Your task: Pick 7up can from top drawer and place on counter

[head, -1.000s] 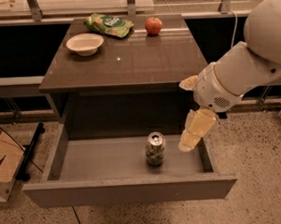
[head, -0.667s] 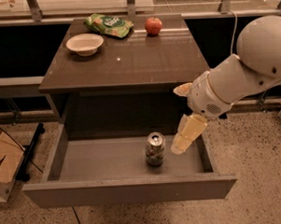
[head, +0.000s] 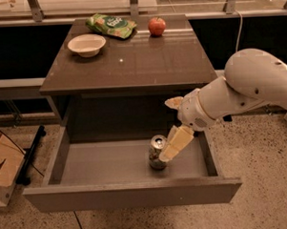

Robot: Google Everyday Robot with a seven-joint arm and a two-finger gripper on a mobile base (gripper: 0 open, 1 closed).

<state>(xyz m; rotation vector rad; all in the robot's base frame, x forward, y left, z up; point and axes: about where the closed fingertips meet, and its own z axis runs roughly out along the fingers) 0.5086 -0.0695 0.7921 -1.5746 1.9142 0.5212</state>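
At far left stands a brown cardboard box (head: 1, 166) on speckled floor. On the counter (head: 146, 63), dark, glossy and rectangular, sit a round off-white bowl (head: 86, 44), a crinkled green chip bag (head: 111, 26) and a smooth red apple (head: 157, 26). Below it the top drawer (head: 107, 163) is pulled out, shallow, flat and matte grey. The 7up can (head: 157, 153) stands upright on its floor, silver-topped and dark, mottled-sided. My gripper (head: 165, 130) is spread wide, one cream finger (head: 176, 141) slanting down against the can's right side. I can't read the bag's or the can's lettering.
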